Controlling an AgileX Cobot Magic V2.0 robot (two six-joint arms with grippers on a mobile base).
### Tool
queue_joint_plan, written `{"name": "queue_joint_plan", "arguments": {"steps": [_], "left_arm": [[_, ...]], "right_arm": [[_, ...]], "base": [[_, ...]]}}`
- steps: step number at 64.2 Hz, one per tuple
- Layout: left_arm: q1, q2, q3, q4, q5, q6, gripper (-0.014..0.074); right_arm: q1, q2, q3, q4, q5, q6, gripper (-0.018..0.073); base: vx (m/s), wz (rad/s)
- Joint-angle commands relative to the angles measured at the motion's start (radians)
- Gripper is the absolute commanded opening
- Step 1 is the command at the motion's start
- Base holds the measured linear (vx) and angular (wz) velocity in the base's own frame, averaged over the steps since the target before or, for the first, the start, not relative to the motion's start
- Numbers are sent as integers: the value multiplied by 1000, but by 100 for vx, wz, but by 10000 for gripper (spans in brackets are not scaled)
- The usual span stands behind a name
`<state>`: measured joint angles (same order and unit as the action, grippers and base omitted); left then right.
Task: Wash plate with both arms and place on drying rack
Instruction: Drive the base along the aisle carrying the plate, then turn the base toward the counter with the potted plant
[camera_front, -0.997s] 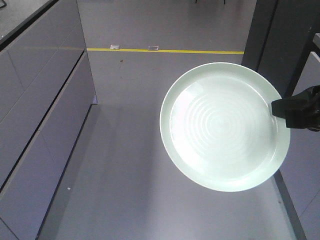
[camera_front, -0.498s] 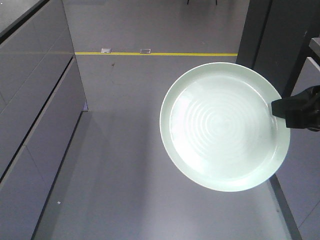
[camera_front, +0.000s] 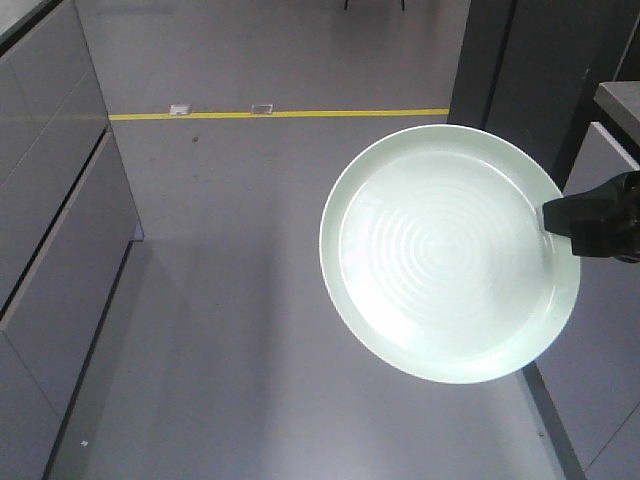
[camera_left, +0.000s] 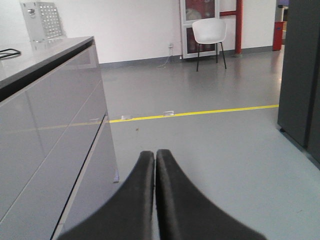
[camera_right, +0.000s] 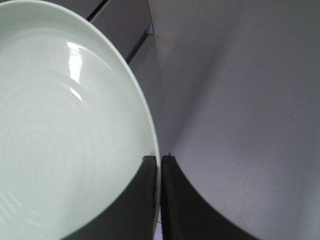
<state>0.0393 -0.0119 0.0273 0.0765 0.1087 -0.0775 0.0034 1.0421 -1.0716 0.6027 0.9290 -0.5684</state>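
- One wide grey floor (camera_front: 240, 300) is lying beneath both grippers, smooth and dully shining.
- Several flat grey cabinet fronts (camera_left: 50, 130) are running along the left of the left gripper (camera_left: 155, 156), under a dark countertop.
- One round, pale mint-green plate (camera_front: 450, 255) is hanging in the air over the floor and reaching out to the left of the right gripper (camera_front: 550, 215) in the front view. Its inner face is tilting toward the front camera. A shallow raised rim is circling it, faint concentric rings are showing in the well, and its glaze is catching a soft white glare (camera_right: 75, 55).
- The right gripper (camera_right: 159, 161) is pinching the plate (camera_right: 60, 130) at its rim. One black finger is lying over the inner face, the other is sitting behind the edge, and only a thin slit is showing between them.
- The left gripper is pointing forward above the floor, its two black fingers pressing together with nothing between them.
- One white chair (camera_left: 210, 31) is standing far ahead of the left gripper, by the wall.
- One thin yellow line (camera_front: 280, 113) is crossing the floor beyond both grippers.
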Motion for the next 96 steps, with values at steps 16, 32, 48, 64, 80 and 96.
{"name": "queue_joint_plan", "arguments": {"steps": [16,32,48,64,80,96], "left_arm": [[1,-15,18,-9,-77,-4,-6],[1,-15,18,-9,-77,-4,-6],[1,-15,18,-9,-77,-4,-6],[1,-15,18,-9,-77,-4,-6],[1,-15,18,-9,-77,-4,-6],[1,-15,18,-9,-77,-4,-6]], "right_arm": [[-8,-16,-28,41,-46,-7,-7],[-8,-16,-28,41,-46,-7,-7],[-8,-16,-28,41,-46,-7,-7],[-8,-16,-28,41,-46,-7,-7],[-8,-16,-28,41,-46,-7,-7],[-8,-16,-28,41,-46,-7,-7]], "base": [[16,-19],[14,-22],[11,-24],[8,-24],[7,-20],[6,-18]]}}
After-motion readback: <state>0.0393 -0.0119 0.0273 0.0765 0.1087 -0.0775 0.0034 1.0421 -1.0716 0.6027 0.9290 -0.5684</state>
